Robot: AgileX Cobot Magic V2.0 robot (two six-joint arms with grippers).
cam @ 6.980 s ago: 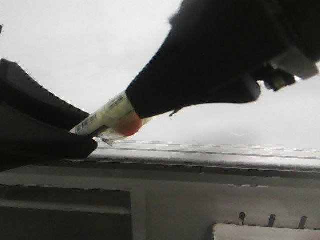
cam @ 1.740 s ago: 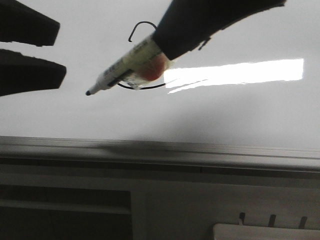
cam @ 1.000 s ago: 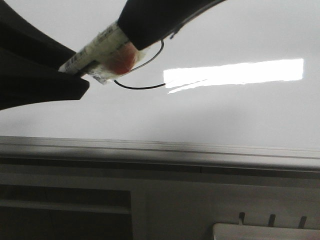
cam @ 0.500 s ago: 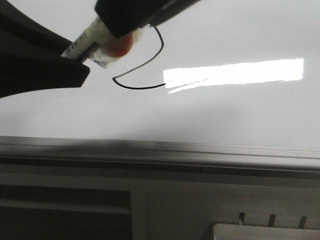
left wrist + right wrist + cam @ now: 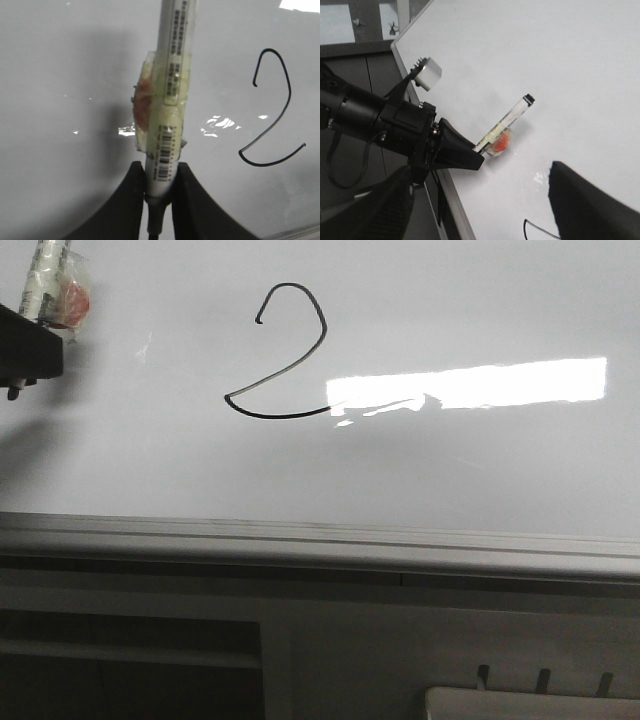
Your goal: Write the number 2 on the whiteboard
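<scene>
Judging from the frames, the writing step looks finished: the thin black hand-drawn number 2 (image 5: 280, 355) stands complete on the large glossy white whiteboard with its grey metal frame edge (image 5: 470, 490), so what remains is a judgement call about parking or handing off the pen.

The numeral sits just beside the bright rectangular glare patch (image 5: 470, 385), its rounded base stroke running into that patch's near end, while its hooked top lies above the glare. In the front view the figure reads upright, its long axis running up and down the board, the hook opening away from the glare and the base tail pointing toward it.

The white barcode-labelled marker pen with a taped orange lump on its side (image 5: 167, 100) is held well away from the numeral, on the side opposite the glare. The black left gripper (image 5: 160, 185) is clamped on the pen's lower barrel, both fingers (image 5: 131, 200) pressed against it. In the right wrist view the pen's dark back end points up off the board, not touching it.

The right gripper (image 5: 480, 210) shows only as two dark blurred fingers standing wide apart, holding nothing.

The next move likely calls for keeping the tip off the surface so no stray mark spoils the numeral.
</scene>
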